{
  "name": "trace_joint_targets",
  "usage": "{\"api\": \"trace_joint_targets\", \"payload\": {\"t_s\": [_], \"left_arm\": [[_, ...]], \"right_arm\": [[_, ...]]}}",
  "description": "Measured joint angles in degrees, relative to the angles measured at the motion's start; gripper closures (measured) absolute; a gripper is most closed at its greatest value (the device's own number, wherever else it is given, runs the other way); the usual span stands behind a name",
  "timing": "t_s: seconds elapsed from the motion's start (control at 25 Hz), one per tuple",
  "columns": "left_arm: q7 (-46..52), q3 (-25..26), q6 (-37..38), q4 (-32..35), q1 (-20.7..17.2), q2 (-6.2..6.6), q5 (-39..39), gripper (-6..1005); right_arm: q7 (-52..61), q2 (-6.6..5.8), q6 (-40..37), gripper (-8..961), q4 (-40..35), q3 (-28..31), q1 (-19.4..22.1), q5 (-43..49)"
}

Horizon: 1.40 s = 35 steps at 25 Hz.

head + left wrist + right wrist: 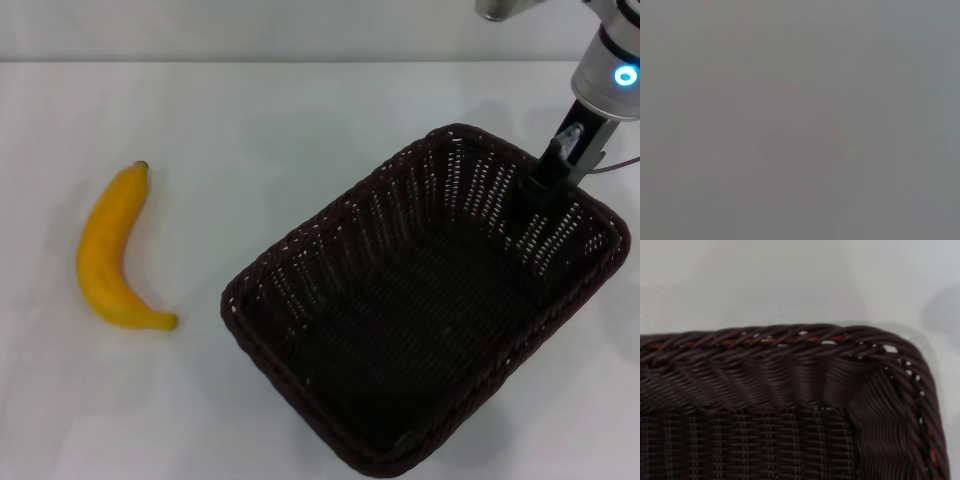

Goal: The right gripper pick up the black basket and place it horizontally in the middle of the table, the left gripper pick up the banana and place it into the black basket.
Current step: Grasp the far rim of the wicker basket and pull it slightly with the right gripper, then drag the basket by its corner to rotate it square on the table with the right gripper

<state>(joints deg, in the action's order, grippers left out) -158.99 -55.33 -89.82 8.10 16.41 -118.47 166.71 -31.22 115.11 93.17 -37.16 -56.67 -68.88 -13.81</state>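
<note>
One black basket (420,310), dark brown open-weave wicker with a braided rim, is seen lying askew on the right of the white table (250,120). One curved yellow banana (112,250) is found well apart at the left. The right gripper (548,180) is lowered at the basket's far right wall; whether its fingers are parted cannot be told.

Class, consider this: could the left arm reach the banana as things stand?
Probably yes: the banana lies alone on the table, well apart from the black basket. The left gripper is not in view.
</note>
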Motion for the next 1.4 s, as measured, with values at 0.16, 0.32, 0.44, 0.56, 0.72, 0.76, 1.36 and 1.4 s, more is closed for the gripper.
{"api": "trace_joint_targets", "payload": {"t_s": [0.16, 0.32, 0.44, 0.56, 0.72, 0.76, 1.36, 1.4], "left_arm": [[0.0, 0.0, -0.3, 1.1, -0.7, 0.05, -0.5, 119], [0.1, 0.0, -0.9, 1.4, -1.1, 0.36, -0.8, 119], [0.0, 0.0, -1.0, 1.4, -1.3, 0.68, -0.9, 119], [0.0, 0.2, -1.0, 1.4, -1.4, 0.85, -0.9, 119], [0.0, 0.3, -0.6, 1.4, -1.9, 1.29, -0.8, 119], [-0.1, 0.3, -0.5, 1.4, -2.0, 1.37, -0.8, 119], [0.0, 0.3, 1.6, 2.8, -1.8, 3.04, -0.8, 120], [0.0, 0.3, 1.6, 2.9, -1.9, 2.99, -0.8, 120]], "right_arm": [[1.7, -0.01, 0.5, 372, -0.2, 0.1, 0.0, -0.6], [3.6, 0.03, 0.6, 545, -0.2, -0.2, 0.0, -0.7], [5.4, 0.06, 0.7, 683, -0.5, -0.3, 0.0, -0.8], [8.8, -0.24, 0.8, 754, -0.9, 0.0, 0.4, -0.7], [15.3, -0.98, 1.4, 824, -3.9, 1.9, 2.9, -1.1], [17.2, -0.99, 2.2, 824, -5.5, 3.6, 4.0, -1.3], [25.2, 0.61, 6.3, 835, -17.0, 1.8, 14.4, -7.2], [25.3, 0.53, 6.3, 838, -17.5, 1.8, 15.0, -7.7]]}}
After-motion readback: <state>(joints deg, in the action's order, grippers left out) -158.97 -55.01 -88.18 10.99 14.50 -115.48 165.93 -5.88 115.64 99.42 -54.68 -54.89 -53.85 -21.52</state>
